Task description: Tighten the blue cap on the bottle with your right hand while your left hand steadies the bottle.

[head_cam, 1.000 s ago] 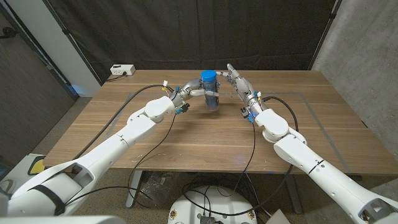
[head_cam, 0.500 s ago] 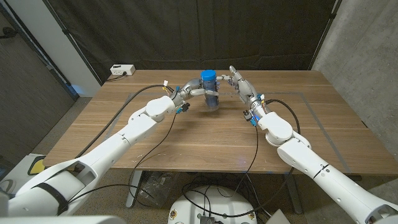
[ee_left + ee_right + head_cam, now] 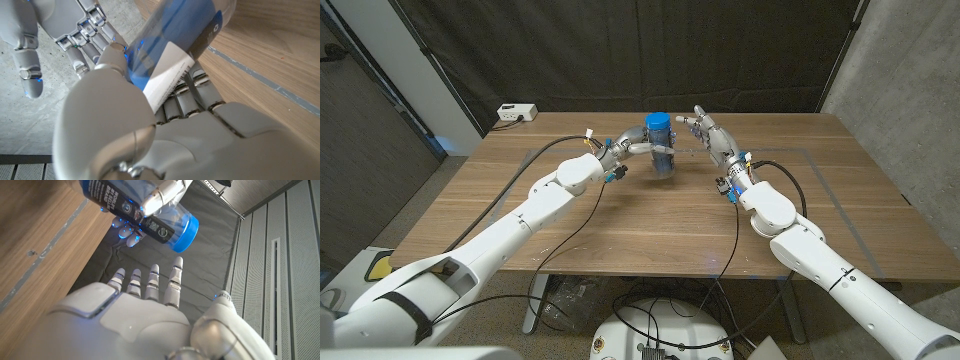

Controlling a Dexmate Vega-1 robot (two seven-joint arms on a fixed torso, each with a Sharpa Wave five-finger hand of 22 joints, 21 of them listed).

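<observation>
At about eleven o'clock from the table's centre, the left hand [image 3: 632, 146] wraps the bottle [image 3: 661, 158], its grey jointed fingers [image 3: 186, 102] curled round the lower body and the thumb pressed against the side; the left wrist view shows the grip closely, the fingers lying across a white barcode label and a dark printed band. The bottle is a clear plastic cylinder, held upright above the wooden table [image 3: 620, 215] toward its far edge, and it is near the twelve o'clock position with a ribbed-looking blue cap [image 3: 657, 124] on top (the cap is round and a saturated blue, brighter than the tinted body below it). The right wrist view shows that same cap [image 3: 187, 232] as a smooth blue disc at the end of the bottle, with the left hand's fingertips clamped over the dark label. At about one o'clock, the right hand [image 3: 709, 133] holds nothing: its fingers [image 3: 151, 280] are straight and spread apart, reaching toward the cap, near it but not touching. Both hands have glossy white shells over the back and grey metal segments in the fingers. The table is a warm walnut-grained board with a thin pale line marked across it, and a black curtain [image 3: 650, 50] hangs behind.
</observation>
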